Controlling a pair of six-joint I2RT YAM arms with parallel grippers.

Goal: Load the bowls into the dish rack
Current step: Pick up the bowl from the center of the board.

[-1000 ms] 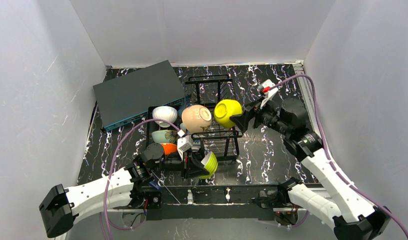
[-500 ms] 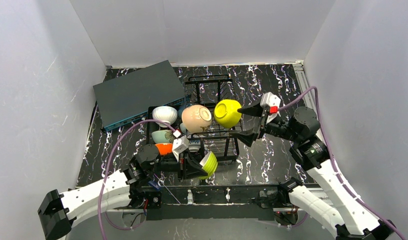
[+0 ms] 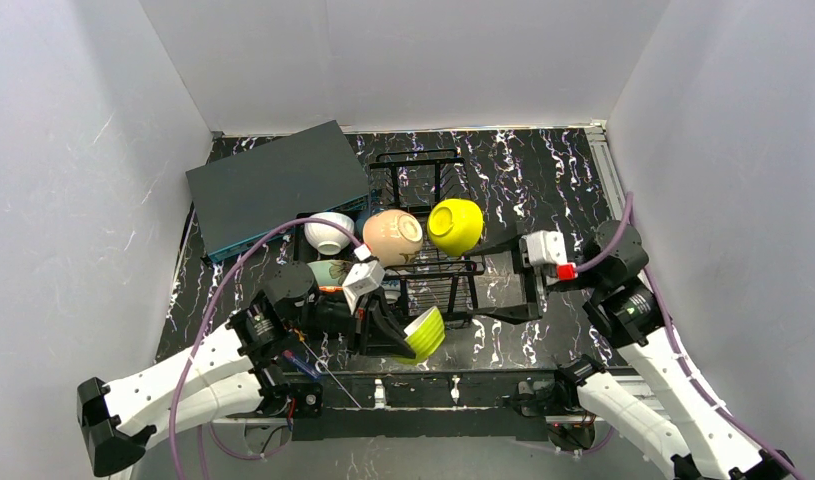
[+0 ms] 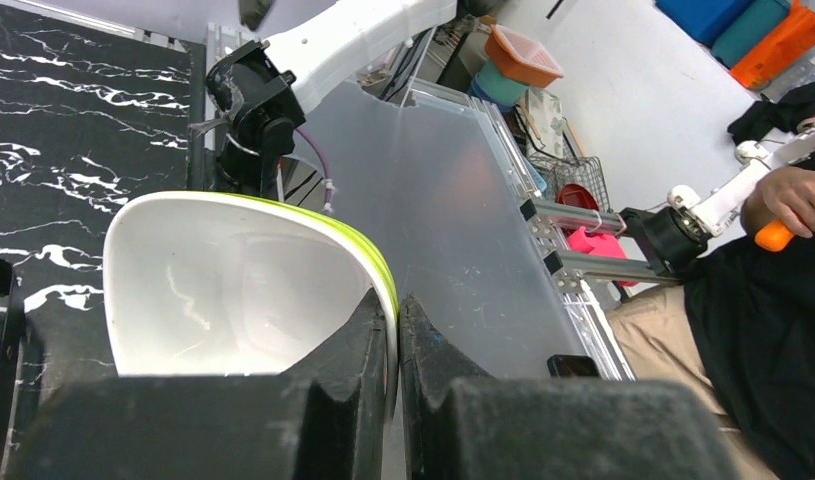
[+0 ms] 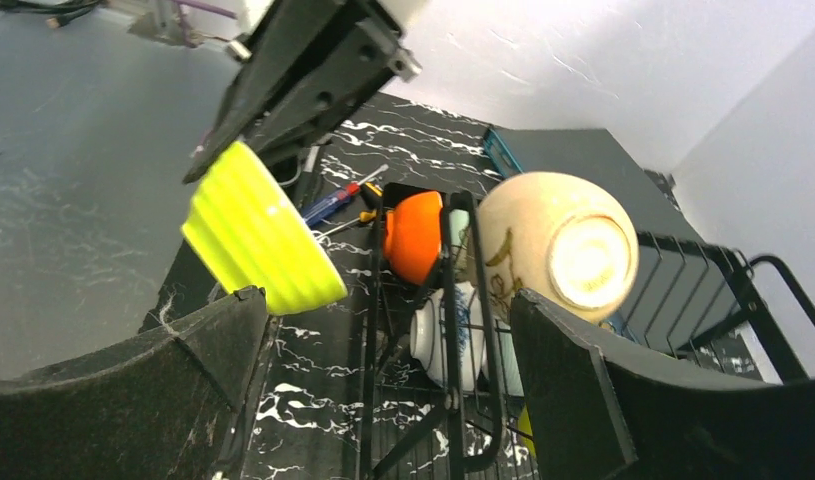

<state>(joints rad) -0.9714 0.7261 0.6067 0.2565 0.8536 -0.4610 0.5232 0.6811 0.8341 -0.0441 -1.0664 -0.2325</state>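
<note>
Grey box: far L, flat on table, beside rack.
White bowl: in rack, L end.
L gripper: clamped on lime bowl's rim, one finger inside, one outside.
Lime bowl: tilted, held off table at rack's near edge.
Dish rack: mid-table.
Beige bowl: in rack, on its side.
Yellow bowl: rack's R end.
R gripper: jaws wide apart, holding nothing, just R of rack.

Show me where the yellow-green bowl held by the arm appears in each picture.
Top external: yellow-green bowl low centre.
Left wrist: bowl at lower left, white inside showing.
Right wrist: bowl left of centre, ribbed outside showing.
Shared landmark: left gripper pinching its rim.
</note>
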